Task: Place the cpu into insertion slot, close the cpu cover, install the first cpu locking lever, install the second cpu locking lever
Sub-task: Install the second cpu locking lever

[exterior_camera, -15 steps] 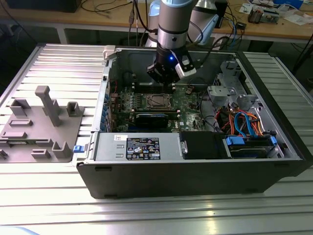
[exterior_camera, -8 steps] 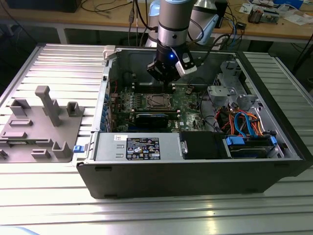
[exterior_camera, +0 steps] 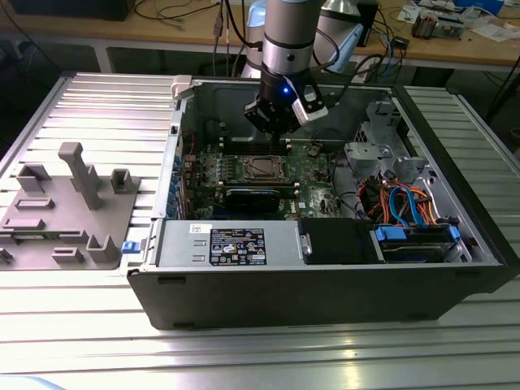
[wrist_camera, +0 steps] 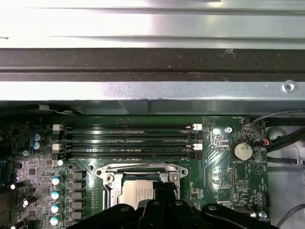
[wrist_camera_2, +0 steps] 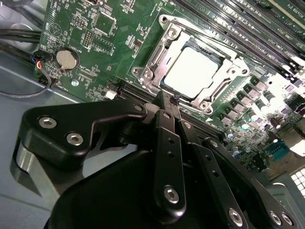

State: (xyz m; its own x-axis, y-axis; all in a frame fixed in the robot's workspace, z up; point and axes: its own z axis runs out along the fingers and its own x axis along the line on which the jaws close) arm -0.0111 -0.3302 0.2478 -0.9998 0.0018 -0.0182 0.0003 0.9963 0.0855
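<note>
gripper (wrist_camera_2: 170, 102) fingers pressed together (nothing between) hang above the cpu (wrist_camera_2: 194, 71), hiding the slot's (wrist_camera: 125, 172) near edge.

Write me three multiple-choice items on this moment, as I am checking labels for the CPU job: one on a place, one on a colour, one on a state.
1. Where is the cpu?
A) in the insertion slot
B) on the table outside the case
C) on top of the drive bay

2. What colour is the motherboard?
A) red
B) green
C) white

3. How does the cpu cover stand?
A) tilted upright on its hinge
B) lying down around the cpu
C) taken off

Answers:
1 A: its silver-grey top sits inside the slot's metal rim.
2 B: the board is green in both wrist views.
3 B: in the second wrist view the frame lies flat around the chip.
</note>
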